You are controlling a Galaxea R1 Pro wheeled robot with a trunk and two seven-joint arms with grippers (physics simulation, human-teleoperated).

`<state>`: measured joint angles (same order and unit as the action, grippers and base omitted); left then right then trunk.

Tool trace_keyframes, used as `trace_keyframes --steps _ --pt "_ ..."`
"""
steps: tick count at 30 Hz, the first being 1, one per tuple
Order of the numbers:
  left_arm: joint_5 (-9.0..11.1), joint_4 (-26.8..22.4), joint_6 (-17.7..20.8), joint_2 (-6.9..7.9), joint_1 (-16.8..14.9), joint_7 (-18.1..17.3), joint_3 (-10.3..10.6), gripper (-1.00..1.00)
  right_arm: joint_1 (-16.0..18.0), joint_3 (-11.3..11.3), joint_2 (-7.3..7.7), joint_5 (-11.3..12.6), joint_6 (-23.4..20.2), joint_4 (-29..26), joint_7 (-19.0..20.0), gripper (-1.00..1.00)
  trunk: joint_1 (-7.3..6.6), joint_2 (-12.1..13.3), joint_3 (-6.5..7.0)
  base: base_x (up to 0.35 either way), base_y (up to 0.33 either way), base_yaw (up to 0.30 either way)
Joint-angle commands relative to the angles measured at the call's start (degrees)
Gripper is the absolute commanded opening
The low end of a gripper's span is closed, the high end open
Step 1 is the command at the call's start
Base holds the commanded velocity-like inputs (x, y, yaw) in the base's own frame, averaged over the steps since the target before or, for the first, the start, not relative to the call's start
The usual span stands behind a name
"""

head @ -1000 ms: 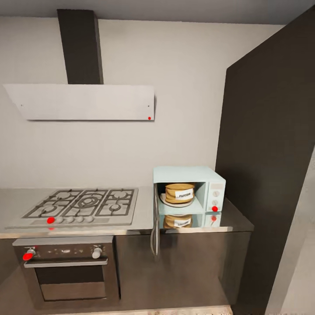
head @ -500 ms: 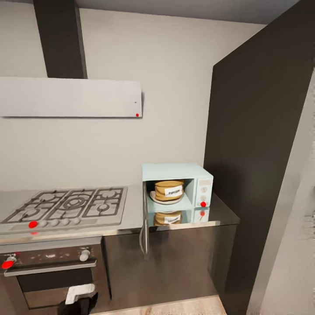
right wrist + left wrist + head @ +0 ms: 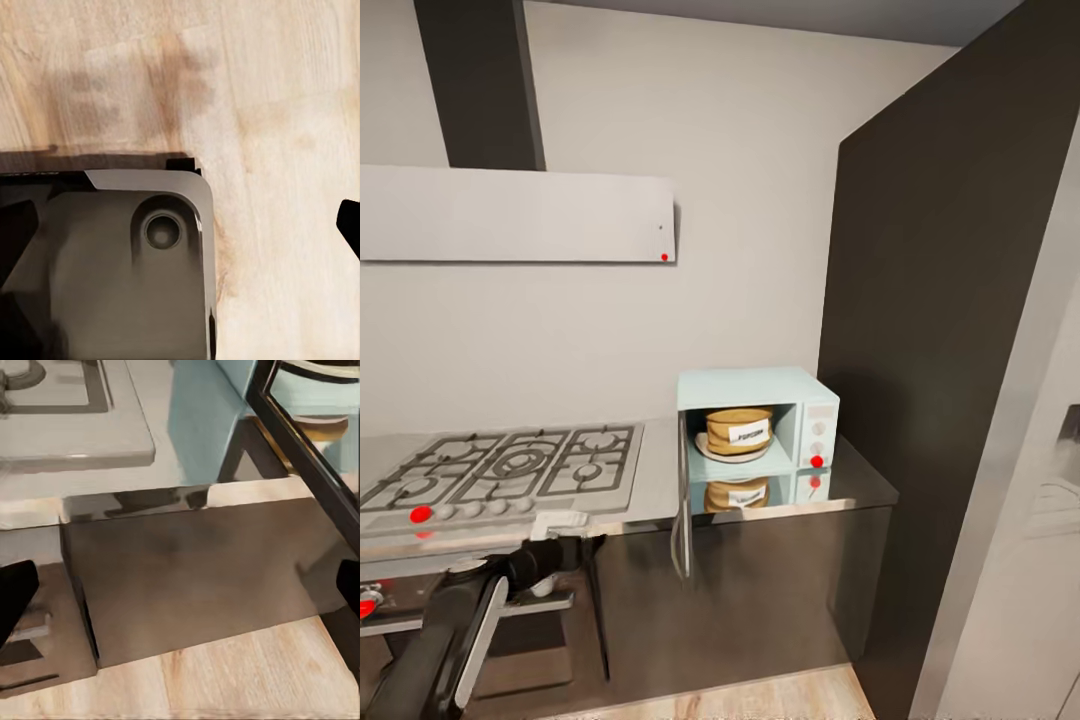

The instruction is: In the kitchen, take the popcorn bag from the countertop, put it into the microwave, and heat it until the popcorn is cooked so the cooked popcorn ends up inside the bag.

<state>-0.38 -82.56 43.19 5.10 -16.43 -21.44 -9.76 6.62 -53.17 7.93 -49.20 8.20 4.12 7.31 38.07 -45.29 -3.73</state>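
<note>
The left arm (image 3: 450,625) is seen low at the left, in front of the oven, and its gripper (image 3: 560,522) is raised near the edge of the countertop (image 3: 655,480). In the left wrist view its two dark fingers (image 3: 15,600) are spread wide, with nothing held between them.

The hob (image 3: 500,465) is set into the countertop, and the microwave (image 3: 757,420) stands just beside it to the right. Its door (image 3: 682,495) is swung open toward the robot. The bag (image 3: 738,430) is already placed inside, on a white plate.

From here, the door could be pushed too hard, so the microwave could be shoved back. The door could also be missed and the dark cabinet bumped. If the door is not fully closed, the popcorn may not be cooked.

In the right wrist view, wood floor (image 3: 285,112) and part of the robot's dark base (image 3: 105,277) are seen. Both right fingertips are seen at the left and right edges, so the right gripper is spread wide.
</note>
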Motion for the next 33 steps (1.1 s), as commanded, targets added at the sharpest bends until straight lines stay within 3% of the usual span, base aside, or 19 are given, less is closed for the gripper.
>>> trace_keyframes --steps 1,4,7,15,27,33 --pt "0.0 1.3 1.3 1.47 -1.2 -0.3 -0.1 1.0 0.1 -0.3 0.07 -0.2 0.2 0.2 0.0 1.0 0.01 -0.1 -0.18 0.0 0.0 0.0" --pt "-0.1 3.7 1.6 2.78 -2.9 -0.3 -0.1 1.0 0.1 -0.4 0.07 -0.2 0.2 0.1 0.0 1.0 0.01 -0.1 -0.44 0.0 0.0 0.0" --pt "-0.1 4.3 1.6 2.88 -3.4 -0.3 0.1 1.0 0.1 -0.4 0.07 -0.2 0.2 0.1 0.0 1.0 0.01 -0.1 -0.7 0.0 0.0 0.0" --pt "-0.1 3.3 0.1 -0.18 -3.6 -0.4 0.6 1.0 0.1 -0.3 0.1 -0.2 0.4 0.1 -0.5 1.0 0.01 -0.1 -1.41 0.009 0.0 0.0" --pt "-0.1 4.4 -0.1 -0.34 -3.6 -0.4 1.4 1.0 0.1 0.7 0.15 -0.3 0.6 0.1 -0.5 1.0 0.01 -0.1 -1.71 0.27 -0.009 0.0" --pt "-0.2 4.5 -2.2 -0.55 -3.6 -0.4 3.5 1.0 0.1 0.7 0.16 -0.3 0.6 0.0 -0.5 1.0 0.01 -0.1 -1.71 0.111 -0.05 -0.016"
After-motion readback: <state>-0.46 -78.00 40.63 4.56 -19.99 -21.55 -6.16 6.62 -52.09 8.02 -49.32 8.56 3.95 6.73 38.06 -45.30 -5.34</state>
